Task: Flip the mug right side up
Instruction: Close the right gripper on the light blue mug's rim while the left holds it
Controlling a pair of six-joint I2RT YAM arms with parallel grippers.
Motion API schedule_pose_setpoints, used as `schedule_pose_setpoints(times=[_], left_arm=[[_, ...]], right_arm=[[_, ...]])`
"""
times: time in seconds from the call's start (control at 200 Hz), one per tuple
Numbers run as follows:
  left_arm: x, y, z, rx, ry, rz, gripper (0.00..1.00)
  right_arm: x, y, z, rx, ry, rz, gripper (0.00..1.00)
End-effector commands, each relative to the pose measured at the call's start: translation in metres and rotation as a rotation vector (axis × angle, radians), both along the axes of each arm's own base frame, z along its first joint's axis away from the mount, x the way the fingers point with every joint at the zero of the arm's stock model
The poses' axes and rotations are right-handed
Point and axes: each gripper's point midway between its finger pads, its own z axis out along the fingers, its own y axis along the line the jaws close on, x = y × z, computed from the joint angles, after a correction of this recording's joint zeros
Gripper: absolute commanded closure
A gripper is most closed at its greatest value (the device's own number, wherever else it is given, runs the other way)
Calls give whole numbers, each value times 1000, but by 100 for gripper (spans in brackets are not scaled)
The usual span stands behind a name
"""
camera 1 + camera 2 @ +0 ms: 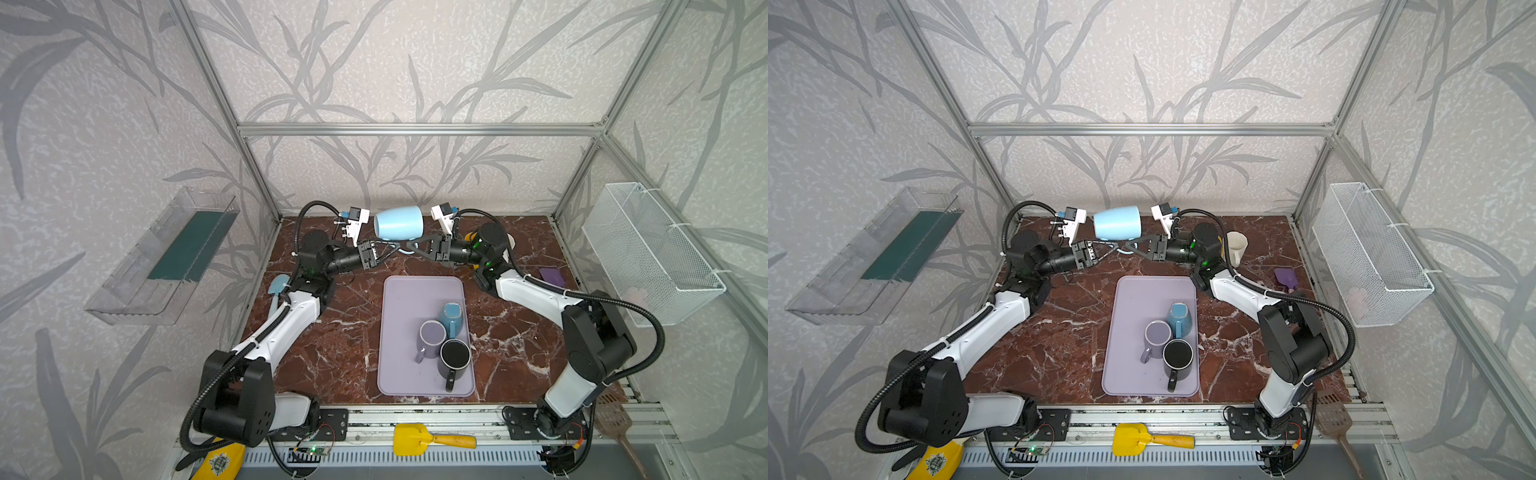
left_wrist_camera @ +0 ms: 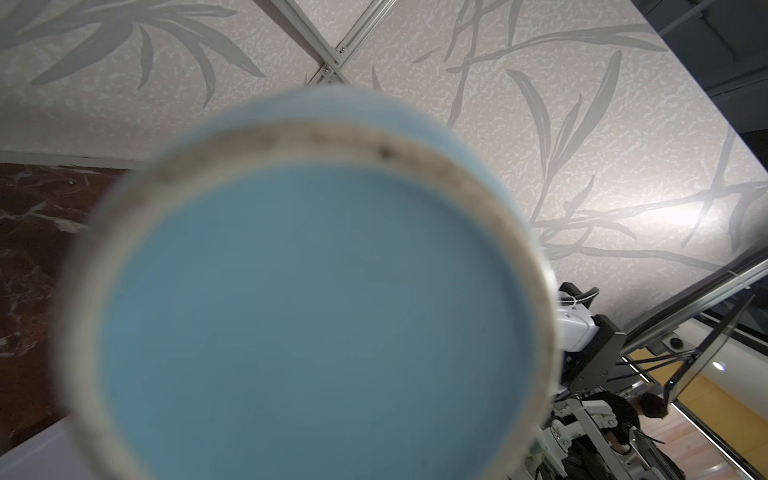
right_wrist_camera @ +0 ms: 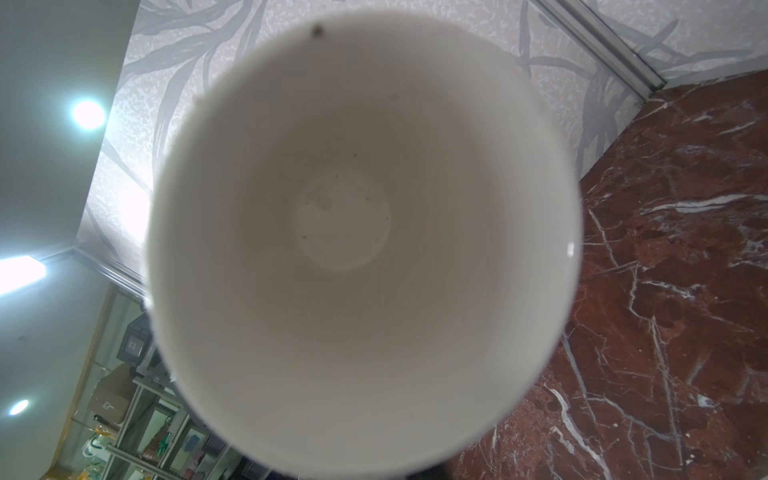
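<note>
A light blue mug (image 1: 399,222) (image 1: 1117,222) hangs on its side in the air over the back of the marble table, with its handle underneath. The left wrist view is filled by its blue base (image 2: 316,316), and the right wrist view by its white inside (image 3: 345,232). From the right, my right gripper (image 1: 409,248) (image 1: 1128,248) is shut on the handle. From the left, my left gripper (image 1: 392,250) (image 1: 1113,249) reaches the same handle with its tips close together. How tightly its jaws stand is hidden in the left wrist view and too small to tell in both top views.
A lilac tray (image 1: 399,291) in the middle holds a blue mug (image 1: 452,318), a lilac mug (image 1: 431,338) and a black mug (image 1: 455,357), the blue one upside down. A cream mug (image 1: 1236,245) stands behind the right arm. A purple spatula (image 1: 552,276) lies at the right and a wire basket (image 1: 652,253) hangs on the right wall.
</note>
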Motion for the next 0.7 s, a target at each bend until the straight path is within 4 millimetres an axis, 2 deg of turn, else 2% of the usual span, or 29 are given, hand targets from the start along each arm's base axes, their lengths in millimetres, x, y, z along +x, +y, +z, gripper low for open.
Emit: schedule_pose_setpoints(times=[0.0,0.135,0.54,0.695], left_arm=[[-12,-2,12,21,-62,-34,73],[-10,-1,10,41,-51,-22,71],[-7,0,6,62,-35,2,71],[-6,0,8,60,-41,6,70]], right_arm=[[-2,-4,40,66,-134,-30,100],[-3,-5,40,62,-138,-28,100],[-5,-7,39,51,-148,-26,100],[-6,-6,31,20,-148,-27,100]])
